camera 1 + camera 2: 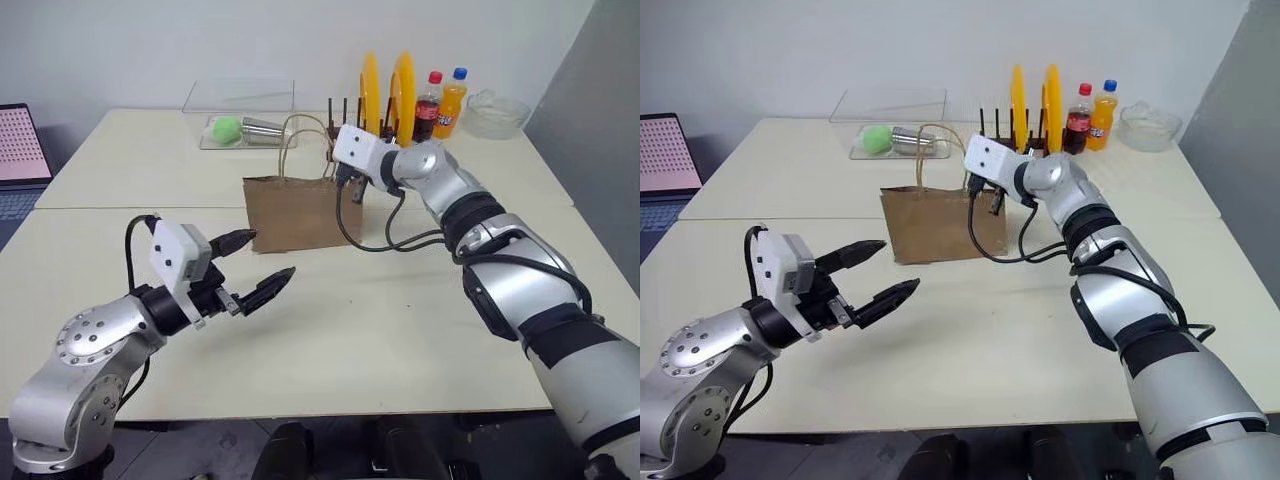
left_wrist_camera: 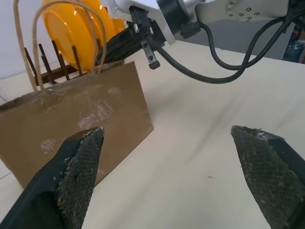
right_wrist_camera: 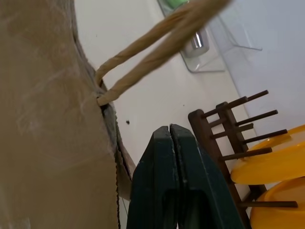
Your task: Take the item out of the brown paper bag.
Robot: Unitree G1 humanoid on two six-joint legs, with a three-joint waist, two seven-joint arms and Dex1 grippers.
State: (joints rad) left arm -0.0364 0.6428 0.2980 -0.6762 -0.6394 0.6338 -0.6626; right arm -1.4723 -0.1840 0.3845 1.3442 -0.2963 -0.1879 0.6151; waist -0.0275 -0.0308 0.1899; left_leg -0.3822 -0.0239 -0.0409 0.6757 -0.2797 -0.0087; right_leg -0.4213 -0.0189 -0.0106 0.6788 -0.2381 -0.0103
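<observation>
Right gripper at the bag's rim, item hidden.

Head views: the bag (image 1: 290, 213) stands upright mid-table, mouth up; the right gripper (image 1: 992, 197) sits at its top right corner, far nearer than the left gripper (image 1: 250, 268), which hangs spread, well apart in front. Left wrist view: the bag's face and handles (image 2: 33, 43) show; the right gripper's fingers (image 2: 121, 45) press together at the rim. Right wrist view: fingers shut on nothing, just beside the bag's edge. The item cannot be seen, presumably inside, below the rim.
</observation>
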